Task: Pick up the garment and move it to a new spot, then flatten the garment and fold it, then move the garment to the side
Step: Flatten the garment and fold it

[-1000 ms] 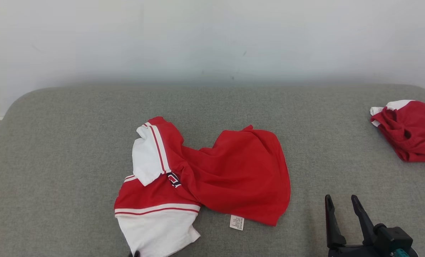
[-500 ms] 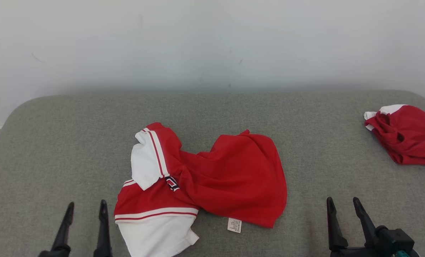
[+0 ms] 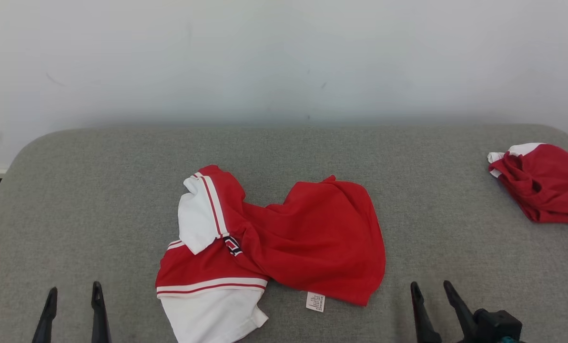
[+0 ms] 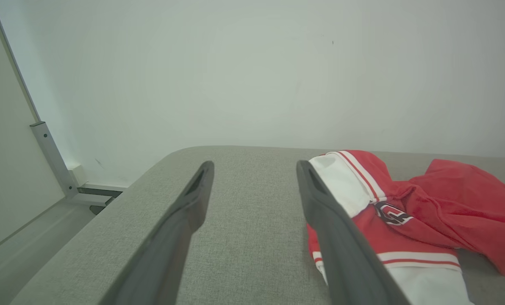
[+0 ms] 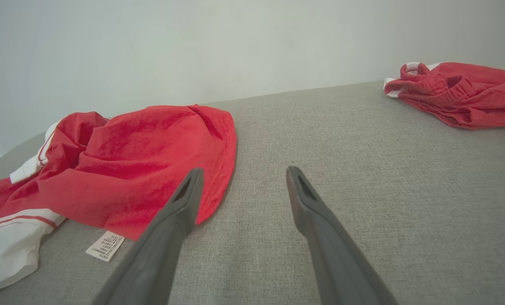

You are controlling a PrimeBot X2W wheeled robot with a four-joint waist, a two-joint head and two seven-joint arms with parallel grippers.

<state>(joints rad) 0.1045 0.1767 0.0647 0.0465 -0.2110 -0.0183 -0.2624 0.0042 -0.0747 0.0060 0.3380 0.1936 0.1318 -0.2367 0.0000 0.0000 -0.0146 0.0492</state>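
A crumpled red and white garment (image 3: pixel 284 240) lies twisted in the middle of the grey padded table (image 3: pixel 98 190); its white care label hangs at its near edge. The left wrist view has the garment (image 4: pixel 409 212) to the right of my fingers, and the right wrist view has the garment (image 5: pixel 121 165) to their left. My left gripper (image 3: pixel 73 291) stands open at the lower left, left of the garment and apart from it. My right gripper (image 3: pixel 431 287) stands open at the lower right, also clear of the cloth. Nothing is between either pair of fingers.
A second red and white garment (image 3: pixel 543 183) lies bunched at the table's far right edge, also visible as a red bundle (image 5: pixel 456 93) in the right wrist view. A white wall (image 3: pixel 284 57) stands behind the table. A metal frame (image 4: pixel 51 161) stands left of the table.
My left gripper came into the head view, open beside the garment, then drew back toward the bottom edge. The right gripper also shows lower. The whole picture shifted slightly; the garment lies as before.
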